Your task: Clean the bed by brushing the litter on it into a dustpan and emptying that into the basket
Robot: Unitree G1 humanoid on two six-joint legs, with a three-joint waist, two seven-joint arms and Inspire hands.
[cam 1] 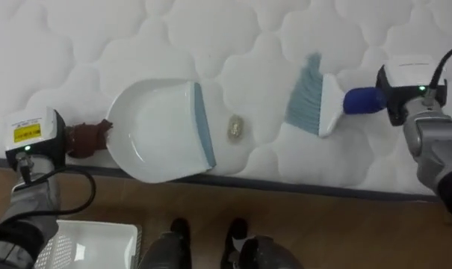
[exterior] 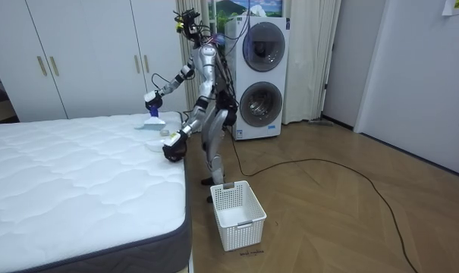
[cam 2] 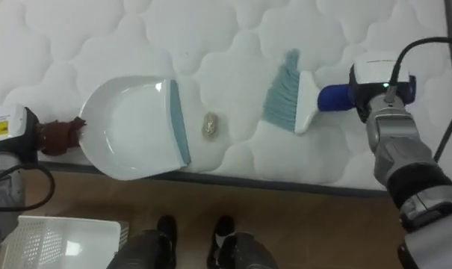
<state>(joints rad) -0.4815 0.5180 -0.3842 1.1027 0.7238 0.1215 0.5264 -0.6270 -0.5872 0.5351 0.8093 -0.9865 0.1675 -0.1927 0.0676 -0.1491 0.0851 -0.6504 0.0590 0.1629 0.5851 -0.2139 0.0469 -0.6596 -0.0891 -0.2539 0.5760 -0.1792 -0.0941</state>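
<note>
Entry: bed-cleaning, sweeping step. Mattress [cam 1: 211,37]: white, quilted; the robot stands at its near edge. Scrap [cam 1: 237,128]: small and pale, lying on the mattress just beside the dustpan lip, at the lip's 3 o'clock, not touching it. Dustpan [cam 1: 162,131]: white with a grey-blue lip, lying on the mattress near the edge, mouth facing 3 o'clock, brown handle at 9 o'clock. Left hand [cam 1: 39,146]: apparently closed about that brown handle; its fingers are tucked under the hand's own back, so the grip is judged from the handle end vanishing into it. Brush [cam 1: 315,97]: blue bristles, white head, blue handle; it sits at the scrap's 2 o'clock, apart from it, bristles pointing toward 8 o'clock. Right hand [cam 1: 401,93]: clenched round the blue handle. Basket [cam 1: 84,243]: white, on the floor at the dustpan's 7 o'clock. Handling note: the stroke likely wants the bristles set down beyond the scrap, on its 3 o'clock side, then drawn straight toward 9 o'clock in one short, light pass. The lip should stay pressed into the soft quilting so the scrap rides over it rather than slipping beneath. A hard flick could send the scrap toward 6 o'clock and off the edge.
</note>
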